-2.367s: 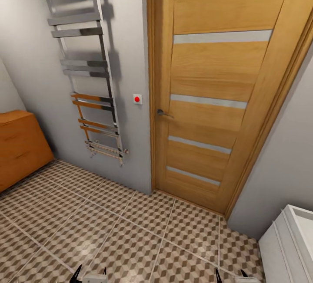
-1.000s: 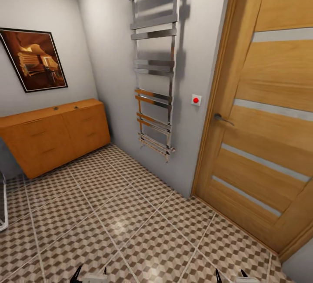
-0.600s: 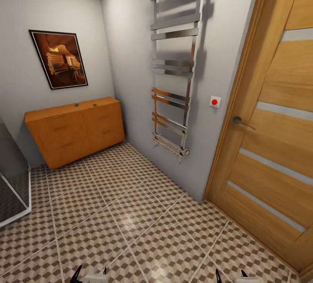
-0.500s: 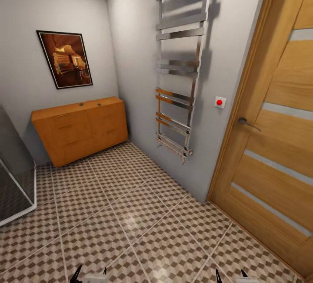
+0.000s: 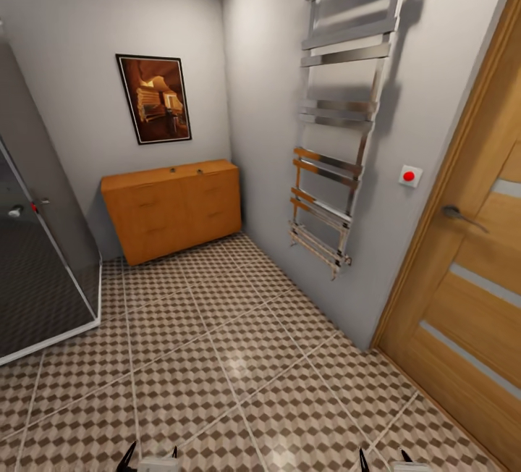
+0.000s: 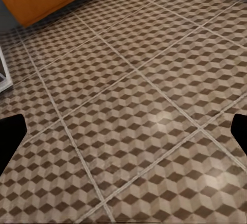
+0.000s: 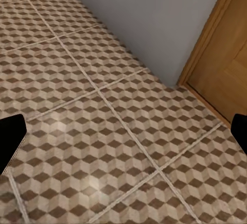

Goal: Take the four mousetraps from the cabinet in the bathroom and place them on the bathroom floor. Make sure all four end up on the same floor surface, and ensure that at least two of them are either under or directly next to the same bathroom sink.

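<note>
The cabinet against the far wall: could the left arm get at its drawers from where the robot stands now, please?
Probably not. The cabinet stands well across the bathroom floor from the left gripper, which hangs open over tiles. Nothing blocks the path; the robot would likely need to drive closer.

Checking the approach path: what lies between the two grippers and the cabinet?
In the head view, only patterned bathroom floor separates the left gripper and right gripper from the cabinet; a glass enclosure stands alongside.
</note>
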Controlling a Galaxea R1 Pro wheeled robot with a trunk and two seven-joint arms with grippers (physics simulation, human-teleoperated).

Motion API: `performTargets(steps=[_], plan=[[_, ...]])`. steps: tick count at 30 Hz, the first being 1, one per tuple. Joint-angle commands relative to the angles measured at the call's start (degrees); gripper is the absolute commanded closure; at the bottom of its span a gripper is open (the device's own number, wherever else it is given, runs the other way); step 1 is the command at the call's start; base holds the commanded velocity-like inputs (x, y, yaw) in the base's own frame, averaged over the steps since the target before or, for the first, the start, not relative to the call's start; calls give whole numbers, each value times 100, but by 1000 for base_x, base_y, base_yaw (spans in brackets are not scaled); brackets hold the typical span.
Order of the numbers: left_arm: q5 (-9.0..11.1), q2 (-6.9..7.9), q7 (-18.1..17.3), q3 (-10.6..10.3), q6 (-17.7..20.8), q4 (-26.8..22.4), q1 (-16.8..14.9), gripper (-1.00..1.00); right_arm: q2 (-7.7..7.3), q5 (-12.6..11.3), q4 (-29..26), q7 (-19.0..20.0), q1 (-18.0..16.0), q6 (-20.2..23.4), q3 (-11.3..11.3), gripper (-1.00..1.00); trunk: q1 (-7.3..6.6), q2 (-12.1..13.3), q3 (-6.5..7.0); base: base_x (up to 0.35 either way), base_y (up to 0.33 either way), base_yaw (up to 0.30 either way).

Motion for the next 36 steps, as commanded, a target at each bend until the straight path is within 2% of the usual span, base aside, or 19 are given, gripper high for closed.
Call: performTargets(steps=[1,21,27,36], plan=[[-2,-6,45,-47,-22,25,-12,-100,-1,-25,-1,-34,-3,-11,53,-100,4,-13,-13,0,0,289],[-2,-9,45,-47,75,25,-12,-100,-1,-25,-1,-23,-3,-14,54,-100,4,-13,-13,13,0,288],[-2,-10,45,-47,88,25,-12,-100,-2,-25,-1,-18,-3,-15,53,-100,4,-13,-13,190,0,203],[-2,-9,45,-47,94,25,-12,-100,-6,-25,-1,-17,-3,-13,53,-100,4,-13,-13,313,0,26]])
